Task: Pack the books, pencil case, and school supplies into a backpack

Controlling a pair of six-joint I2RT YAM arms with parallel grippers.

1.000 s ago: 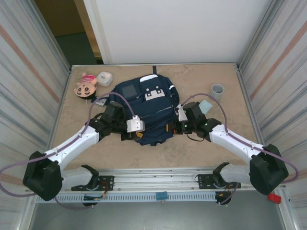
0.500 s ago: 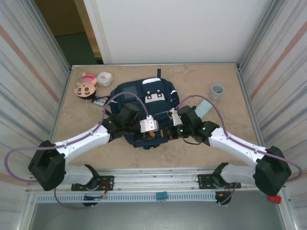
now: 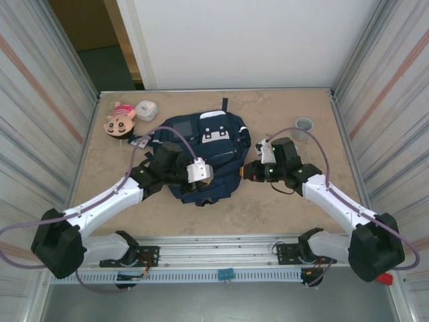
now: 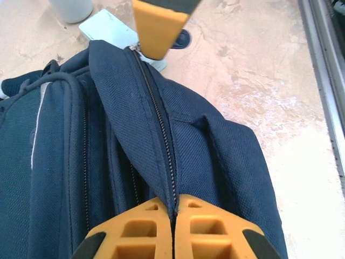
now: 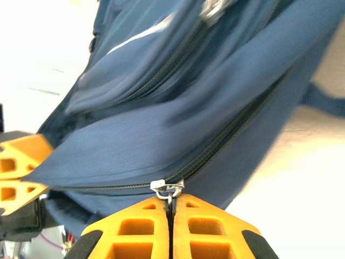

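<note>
The large navy blue fabric backpack (image 3: 204, 144) lies mid-way across the tan table (image 3: 322, 121), zip closed. The left gripper (image 4: 173, 216) pinches its seam fabric and the right gripper (image 5: 170, 208) pinches the small metal zipper pull (image 5: 167, 187). Unzipping seems in hand: next, draw the pull along while the left anchors.

Mottled beige tabletop (image 3: 268, 215), evenly lit. White back panel (image 3: 234, 40) at 12 o'clock. Ribbed metal side walls (image 3: 40, 121) at 9 and 3 o'clock. Aluminium rail (image 3: 221, 245) at 6 o'clock.

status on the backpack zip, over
Left gripper shut on backpack fabric by the zip. Right gripper shut on zipper pull. Zip closed between them. Blue pad lies outside.
</note>
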